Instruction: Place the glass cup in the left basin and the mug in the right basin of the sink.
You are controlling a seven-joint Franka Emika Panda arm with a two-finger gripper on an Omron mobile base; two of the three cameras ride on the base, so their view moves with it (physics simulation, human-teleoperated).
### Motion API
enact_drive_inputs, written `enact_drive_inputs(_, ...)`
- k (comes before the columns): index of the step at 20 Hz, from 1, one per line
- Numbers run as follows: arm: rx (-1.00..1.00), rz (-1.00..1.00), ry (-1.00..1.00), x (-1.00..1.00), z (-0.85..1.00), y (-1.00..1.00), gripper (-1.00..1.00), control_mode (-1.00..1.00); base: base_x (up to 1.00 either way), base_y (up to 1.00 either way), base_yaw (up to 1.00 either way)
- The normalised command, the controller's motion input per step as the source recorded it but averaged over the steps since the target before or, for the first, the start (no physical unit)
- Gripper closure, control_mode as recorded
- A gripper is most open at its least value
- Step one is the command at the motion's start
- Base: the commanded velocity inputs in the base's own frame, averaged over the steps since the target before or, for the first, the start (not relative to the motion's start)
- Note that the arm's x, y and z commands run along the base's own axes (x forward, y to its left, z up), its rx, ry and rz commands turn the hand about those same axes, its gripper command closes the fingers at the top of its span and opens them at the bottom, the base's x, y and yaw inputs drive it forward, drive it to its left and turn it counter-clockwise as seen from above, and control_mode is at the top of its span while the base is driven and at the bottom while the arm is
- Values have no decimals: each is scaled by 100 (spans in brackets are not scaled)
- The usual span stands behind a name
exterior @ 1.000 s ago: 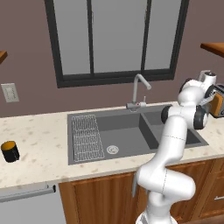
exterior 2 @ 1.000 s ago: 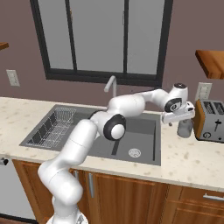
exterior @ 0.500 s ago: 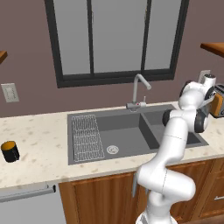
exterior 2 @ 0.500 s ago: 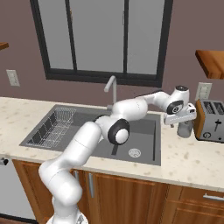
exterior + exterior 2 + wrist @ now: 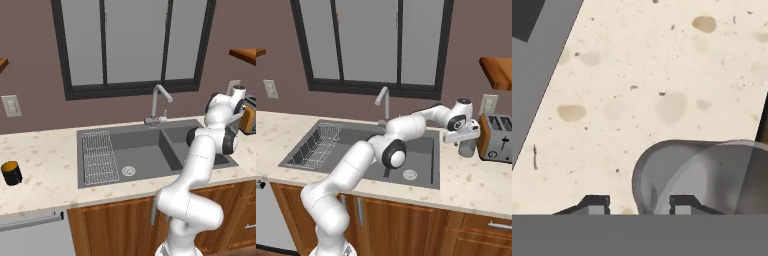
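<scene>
Since a second ago, reached slightly further right over the counter (image 5: pixel 466 182); gripper (image 5: pixel 639 204) above the glass cup (image 5: pixel 468 147), fingers parted, one tip at the rim, nothing grasped. Glass cup upright on counter between sink (image 5: pixel 426 182) and toaster (image 5: pixel 496 137). Mug (image 5: pixel 11 173) unmoved, far left. Left basin (image 5: pixel 145 155) holding a wire rack (image 5: pixel 97 155); right basin (image 5: pixel 416 160) with its drain
</scene>
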Motion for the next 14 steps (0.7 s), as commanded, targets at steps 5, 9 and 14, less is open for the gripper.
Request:
enact_drive_inputs(5, 0, 0, 9, -5, -1, 7, 100, -100, 0, 0, 0)
enact_drive_inputs(9, 0, 0, 8, -13, 5, 7, 100, -100, 0, 0, 0)
enact_drive_inputs(14, 0, 0, 9, -19, 17, 10, 100, -100, 0, 0, 0)
